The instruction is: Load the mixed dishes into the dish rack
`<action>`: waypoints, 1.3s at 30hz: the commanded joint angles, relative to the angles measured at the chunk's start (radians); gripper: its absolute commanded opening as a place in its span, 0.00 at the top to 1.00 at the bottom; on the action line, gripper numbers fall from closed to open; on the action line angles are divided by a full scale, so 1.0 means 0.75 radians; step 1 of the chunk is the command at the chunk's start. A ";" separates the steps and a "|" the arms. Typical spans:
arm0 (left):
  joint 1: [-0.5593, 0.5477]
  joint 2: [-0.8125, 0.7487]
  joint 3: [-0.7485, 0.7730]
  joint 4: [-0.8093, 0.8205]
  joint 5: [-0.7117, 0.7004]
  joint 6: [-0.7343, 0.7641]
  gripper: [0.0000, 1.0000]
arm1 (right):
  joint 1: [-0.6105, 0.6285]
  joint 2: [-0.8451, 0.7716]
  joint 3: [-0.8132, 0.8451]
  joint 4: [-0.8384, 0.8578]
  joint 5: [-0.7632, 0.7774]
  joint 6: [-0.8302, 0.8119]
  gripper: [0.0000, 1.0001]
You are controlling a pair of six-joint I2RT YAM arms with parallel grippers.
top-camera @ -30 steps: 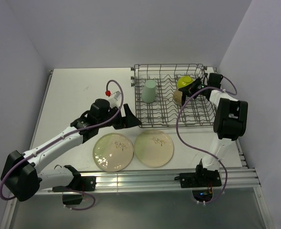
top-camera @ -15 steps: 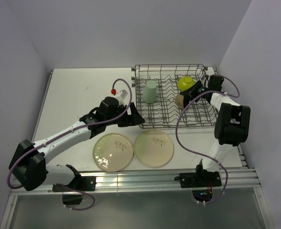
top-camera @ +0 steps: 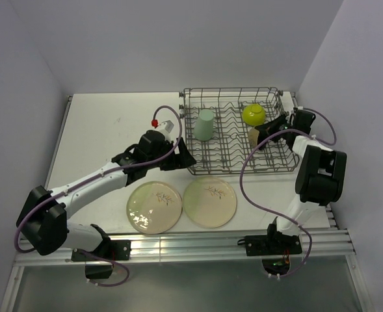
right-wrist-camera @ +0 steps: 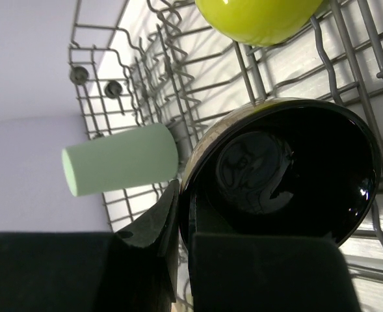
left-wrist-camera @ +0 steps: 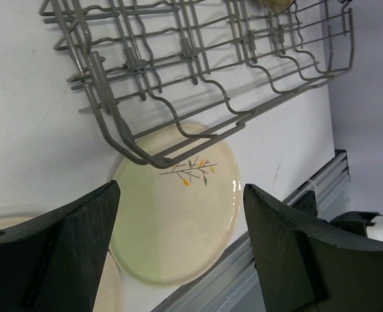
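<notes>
The right fingers (right-wrist-camera: 149,227) are pinching the rim of the small dark cup (right-wrist-camera: 276,175) at the right side of the dish rack (top-camera: 224,170), just below the lime-green bowl (top-camera: 253,114), and should be seating it fully inside before releasing; the left fingers (left-wrist-camera: 67,240) are hovering wide open, empty.

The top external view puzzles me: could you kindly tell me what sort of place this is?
Probably a robot test bench, not a real kitchen: a white table boxed in by plain walls, two arms bolted to an aluminium rail, and a dish rack and two plates set out.
</notes>
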State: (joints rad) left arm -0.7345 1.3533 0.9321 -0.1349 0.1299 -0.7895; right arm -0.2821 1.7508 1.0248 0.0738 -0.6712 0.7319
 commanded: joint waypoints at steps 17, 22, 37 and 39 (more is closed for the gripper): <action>0.171 0.179 0.109 0.043 -0.022 0.075 0.37 | 0.104 -0.035 -0.250 0.742 0.132 0.601 1.00; 0.176 0.245 0.146 0.084 0.009 0.065 0.42 | 0.112 -0.017 -0.319 0.881 0.140 0.656 1.00; 0.198 0.396 0.213 0.137 0.064 0.044 0.66 | 0.110 0.079 -0.493 1.292 0.277 0.867 1.00; 0.204 0.402 0.215 0.137 0.070 0.042 0.71 | 0.108 0.040 -0.552 1.290 0.316 0.867 1.00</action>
State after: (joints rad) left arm -0.5919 1.6497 1.0504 -0.0692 0.1619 -0.7658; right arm -0.1997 1.8038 0.6647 0.9558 -0.5064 1.3571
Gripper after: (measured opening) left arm 0.316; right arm 0.061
